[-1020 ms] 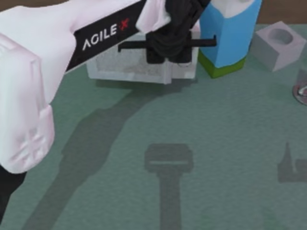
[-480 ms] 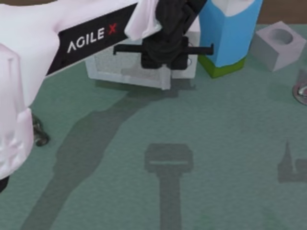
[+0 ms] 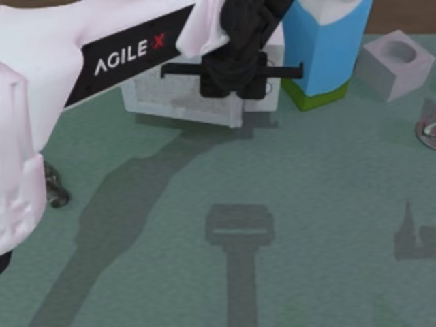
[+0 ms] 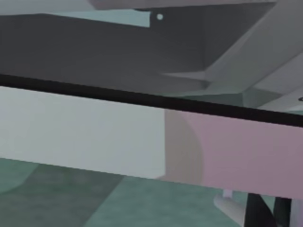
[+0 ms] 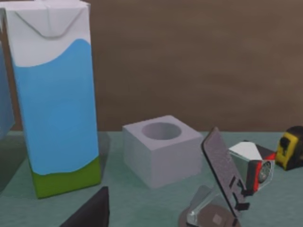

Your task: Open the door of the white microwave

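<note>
The white microwave [image 3: 272, 102] stands at the back of the table, centre left. Its door [image 3: 170, 95] has a speckled grey window and hangs slightly ajar, the handle [image 3: 236, 117] edge standing out from the front. My left arm reaches across from the left, and its gripper [image 3: 233, 85] is shut on that handle. In the left wrist view the pale round handle [image 4: 232, 207] runs beside the black fingers [image 4: 265, 213]. My right arm is out of the top view; one black finger [image 5: 92, 213] shows off to one side in the right wrist view, holding nothing.
A blue-and-green carton [image 3: 323, 48] stands right of the microwave, then a grey cube with a round hole [image 3: 395, 65]. A phone stand [image 5: 222, 189], a red-and-white block [image 5: 253, 165] and a yellow tape measure [image 5: 291, 146] lie at the right. A small metal object [image 3: 56, 191] sits at the left.
My left arm and gripper have shifted a little to the left, and the door's handle edge has swung slightly out from the microwave. Hardly anything moved over the last half second.
</note>
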